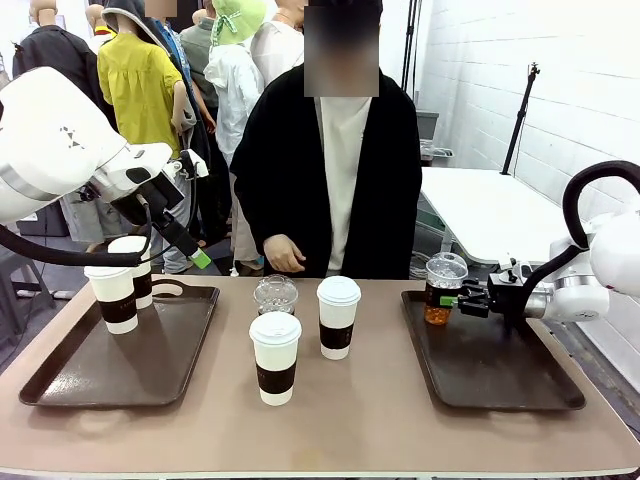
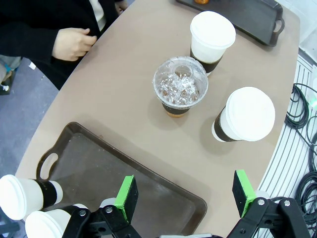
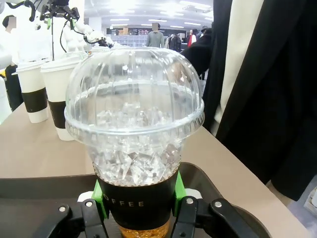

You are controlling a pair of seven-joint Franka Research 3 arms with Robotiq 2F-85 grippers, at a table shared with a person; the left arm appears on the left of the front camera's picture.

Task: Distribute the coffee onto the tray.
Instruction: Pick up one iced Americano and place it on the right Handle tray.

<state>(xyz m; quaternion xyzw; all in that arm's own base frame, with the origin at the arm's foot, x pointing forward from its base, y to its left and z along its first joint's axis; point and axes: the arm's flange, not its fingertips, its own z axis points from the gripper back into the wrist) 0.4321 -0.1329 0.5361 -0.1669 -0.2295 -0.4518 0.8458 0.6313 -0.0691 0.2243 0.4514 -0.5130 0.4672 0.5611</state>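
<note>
A clear dome-lidded cup [image 3: 134, 129] of ice and brown drink, with a dark band printed "COFFEE", sits closest to the right wrist camera. The right pincer [image 3: 137, 196] is clenched on that band, its green pads pressed to both sides. From the front, this cup [image 1: 445, 288] is at the far left corner of the right tray [image 1: 500, 375]. Whether its base touches the tray cannot be told.

In the middle of the counter [image 1: 340, 420] stand three cups, apart from one another. These are a near paper cup [image 1: 275, 357], a far paper cup [image 1: 338, 316] to its right, and a second dome-lidded cup [image 1: 275, 295] behind the near one.

On the left tray [image 1: 150, 365], two more sleeved paper cups [image 1: 115, 298] stand close together at the far left corner. The left pincer [image 1: 190, 245] hangs above that tray, released, its pads [image 2: 128, 196] spread wide with nothing between them.

The person's hand [image 1: 283, 252] hangs at the far edge of the counter.
</note>
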